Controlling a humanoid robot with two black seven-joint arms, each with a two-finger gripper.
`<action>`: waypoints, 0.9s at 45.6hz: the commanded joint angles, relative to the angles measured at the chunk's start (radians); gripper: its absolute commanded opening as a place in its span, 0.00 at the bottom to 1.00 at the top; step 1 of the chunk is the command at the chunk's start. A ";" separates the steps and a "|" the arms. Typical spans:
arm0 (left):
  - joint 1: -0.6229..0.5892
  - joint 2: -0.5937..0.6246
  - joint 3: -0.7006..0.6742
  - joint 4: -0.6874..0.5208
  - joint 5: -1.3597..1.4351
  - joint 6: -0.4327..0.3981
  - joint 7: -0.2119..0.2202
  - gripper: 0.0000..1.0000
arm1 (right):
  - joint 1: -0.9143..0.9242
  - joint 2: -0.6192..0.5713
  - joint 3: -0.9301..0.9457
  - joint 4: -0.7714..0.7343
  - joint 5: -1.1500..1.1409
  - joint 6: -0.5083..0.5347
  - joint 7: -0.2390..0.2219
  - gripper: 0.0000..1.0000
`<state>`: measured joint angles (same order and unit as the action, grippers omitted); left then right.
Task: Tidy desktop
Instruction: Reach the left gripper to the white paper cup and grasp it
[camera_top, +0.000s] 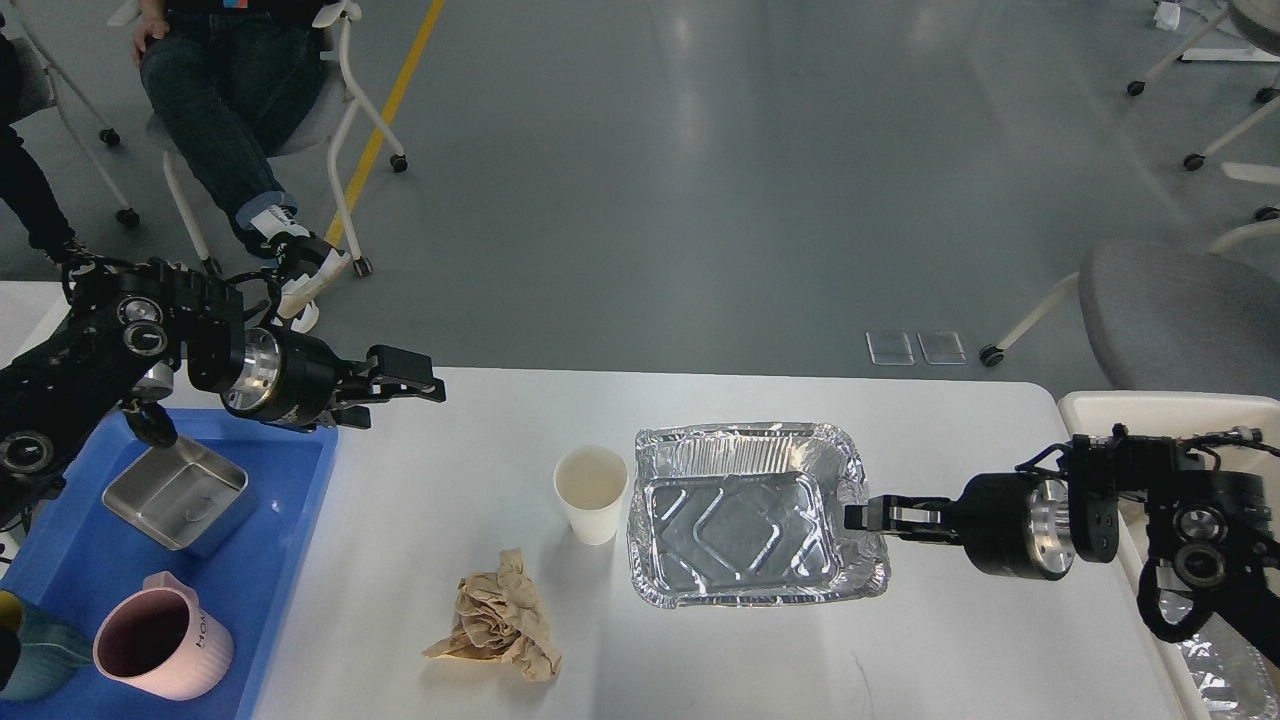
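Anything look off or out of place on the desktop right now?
Yes. A crumpled brown paper wad lies loose near the front edge of the desktop. The foil tray has a dented, wrinkled rim, and the right gripper sits at its right edge. The paper cup is upright, with no spill visible.

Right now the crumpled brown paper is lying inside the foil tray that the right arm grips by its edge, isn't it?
Not quite. The head view shows the crumpled brown paper lying on the white desktop, in front of the paper cup and left of the foil tray, which is empty. The rest holds: the right gripper has its jaws closed on the tray's right edge.
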<state>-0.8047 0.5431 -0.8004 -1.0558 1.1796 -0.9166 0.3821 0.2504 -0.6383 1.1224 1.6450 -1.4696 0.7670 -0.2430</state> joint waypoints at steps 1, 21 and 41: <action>-0.013 -0.083 0.006 0.063 0.002 0.011 0.001 1.00 | -0.016 0.000 0.013 0.013 0.000 0.000 0.001 0.00; -0.019 -0.264 0.124 0.140 0.011 0.156 0.001 0.99 | -0.028 0.008 0.016 0.016 0.000 0.011 -0.001 0.00; -0.017 -0.353 0.165 0.197 0.022 0.189 0.000 0.99 | -0.028 0.020 0.011 0.015 0.000 0.015 0.001 0.00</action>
<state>-0.8209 0.1960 -0.6416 -0.8689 1.1960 -0.7357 0.3821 0.2224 -0.6194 1.1339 1.6606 -1.4682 0.7821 -0.2427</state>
